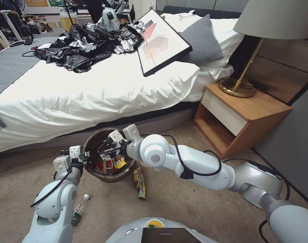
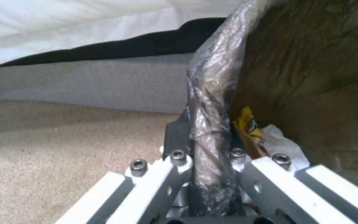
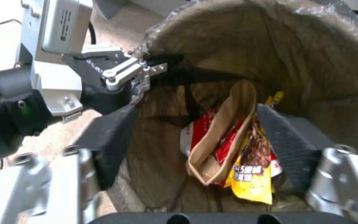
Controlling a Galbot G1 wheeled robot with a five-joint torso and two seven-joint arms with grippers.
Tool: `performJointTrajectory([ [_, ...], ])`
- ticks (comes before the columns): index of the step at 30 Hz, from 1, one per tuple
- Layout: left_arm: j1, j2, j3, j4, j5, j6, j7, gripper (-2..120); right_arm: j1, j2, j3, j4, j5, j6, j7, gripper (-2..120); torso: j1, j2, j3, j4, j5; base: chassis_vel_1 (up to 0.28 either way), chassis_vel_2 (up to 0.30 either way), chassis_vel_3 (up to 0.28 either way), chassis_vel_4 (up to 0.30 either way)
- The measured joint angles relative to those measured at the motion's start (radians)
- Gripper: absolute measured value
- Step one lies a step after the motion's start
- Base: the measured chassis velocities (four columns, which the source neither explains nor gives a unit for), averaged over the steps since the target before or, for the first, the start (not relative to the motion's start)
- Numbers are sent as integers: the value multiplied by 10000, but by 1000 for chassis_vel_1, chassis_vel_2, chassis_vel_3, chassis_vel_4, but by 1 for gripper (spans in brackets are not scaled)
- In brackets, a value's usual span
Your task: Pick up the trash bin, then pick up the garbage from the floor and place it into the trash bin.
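Beside the bed, trash bin (image 1: pixel 93 141) tilted mouth-up, rim pinched by left gripper (image 1: pixel 83 158); right gripper (image 3: pixel 195 149) spread above garbage (image 3: pixel 245 161).

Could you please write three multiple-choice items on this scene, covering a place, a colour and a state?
1. Where is the trash bin?
A. on the bed
B. on the nightstand
C. above the carpet beside the bed

2. What colour is the cap of the plastic bottle on the floor?
A. white
B. blue
C. black

3. The right gripper is:
A. clamped on the bin's rim
B. open over the litter inside the bin
C. resting on the carpet

Answers: 1 C, the left gripper holds its rim by the bed; 2 A, the head view shows white; 3 B, jaws spread.
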Motion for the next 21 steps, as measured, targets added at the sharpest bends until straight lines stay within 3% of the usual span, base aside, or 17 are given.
performJointTrajectory([
  [8, -6, -3, -6, -8, -13, 0, -1, 0, -69, 33, 350, 71, -110, 0, -4, 99, 0, 0, 0, 1, 0, 0, 0, 0, 0],
  [13, -2, 7, -6, -33, -58, 0, -22, 0, -69, -212, 1255, 626, -462, 5, -17, 100, 0, 0, 0, 2, 1, 0, 0, 0, 0],
  [17, 3, 30, 2, -65, -98, -1, -48, 0, -70, -877, 2147, 687, -1620, 452, 15, 100, 0, 0, 0, 1, 1, 0, 0, 0, 0],
  [20, -24, 34, 63, -92, -103, -1, -64, 0, -738, -1710, 3658, 197, -3650, 1476, -5, 100, 0, 0, 0, -2, 3, 0, 0, 0, 0],
  [21, -24, 34, 63, -92, -103, -1, -64, 0, -738, -1710, 3658, 197, -3650, 1476, -5, 100, 0, 0, 0, -2, 3, 0, 0, 0, 0],
])
